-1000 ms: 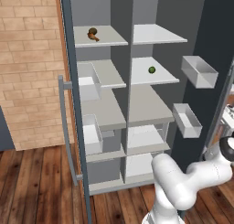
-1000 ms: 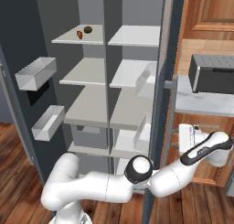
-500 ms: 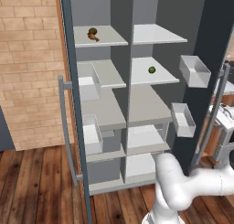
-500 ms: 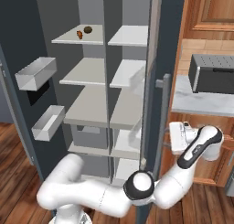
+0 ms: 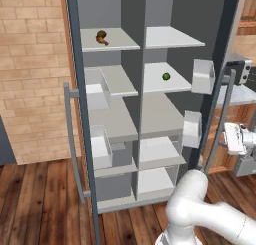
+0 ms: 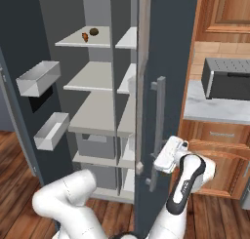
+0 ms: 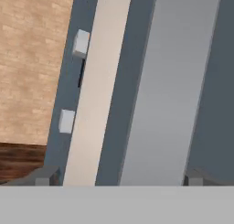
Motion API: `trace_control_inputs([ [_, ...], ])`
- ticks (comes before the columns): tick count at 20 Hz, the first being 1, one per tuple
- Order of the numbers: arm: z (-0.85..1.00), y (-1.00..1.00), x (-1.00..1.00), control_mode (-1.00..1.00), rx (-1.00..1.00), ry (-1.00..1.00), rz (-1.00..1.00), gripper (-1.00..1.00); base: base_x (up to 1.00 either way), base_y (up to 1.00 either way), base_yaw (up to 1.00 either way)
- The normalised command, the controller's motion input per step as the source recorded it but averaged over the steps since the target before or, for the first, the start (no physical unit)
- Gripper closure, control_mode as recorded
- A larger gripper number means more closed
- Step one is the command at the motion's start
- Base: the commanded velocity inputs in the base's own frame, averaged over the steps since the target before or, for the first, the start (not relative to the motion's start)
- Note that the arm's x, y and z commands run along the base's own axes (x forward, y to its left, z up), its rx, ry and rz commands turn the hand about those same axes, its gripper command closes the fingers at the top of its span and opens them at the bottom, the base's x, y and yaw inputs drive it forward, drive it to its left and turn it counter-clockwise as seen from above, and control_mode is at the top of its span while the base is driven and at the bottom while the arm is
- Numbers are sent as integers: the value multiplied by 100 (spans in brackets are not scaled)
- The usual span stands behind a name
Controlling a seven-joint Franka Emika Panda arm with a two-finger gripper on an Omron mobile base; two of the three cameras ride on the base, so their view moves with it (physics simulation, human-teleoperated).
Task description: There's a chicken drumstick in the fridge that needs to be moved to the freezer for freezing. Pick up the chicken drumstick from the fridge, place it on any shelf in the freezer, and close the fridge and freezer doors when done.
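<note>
The chicken drumstick (image 5: 104, 41) (image 6: 85, 37), tiny and orange-brown, lies on the freezer's top shelf (image 5: 117, 41) (image 6: 78, 40) beside a dark brown lump (image 6: 94, 31). The freezer door (image 5: 76, 99) (image 6: 19, 57) stands wide open. Partly swung in, the fridge door (image 6: 168, 57) (image 5: 227, 34) hides much of the fridge (image 5: 160, 109). My gripper (image 6: 157, 160) (image 5: 226, 140) (image 7: 119, 177) is open at that door's grey bar handle (image 6: 158, 121) (image 5: 219, 119) (image 7: 169, 81). It holds nothing. The bar looms close ahead of the fingertips.
A small green ball (image 5: 166, 77) sits on a fridge shelf. White bins (image 5: 202, 76) hang inside the fridge door, others (image 6: 39, 77) on the freezer door. To the right are a counter (image 6: 215, 113) with a black appliance (image 6: 227, 79) and wooden cabinets (image 6: 219, 18). A brick wall (image 5: 30, 64) stands left.
The fridge door has swung further toward shut, covering more of the shelves in the right base view. My hand has travelled with its handle. The drumstick has not moved.
</note>
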Motion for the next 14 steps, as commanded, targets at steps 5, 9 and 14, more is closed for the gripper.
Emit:
trace_control_inputs([
  [5,3,100,0,-100,8,-1,-38,-100,0,0,0],
  [9,19,100,0,-100,10,-1,-36,-100,0,0,0],
  [14,22,83,1,-100,17,0,-32,-100,0,0,0],
])
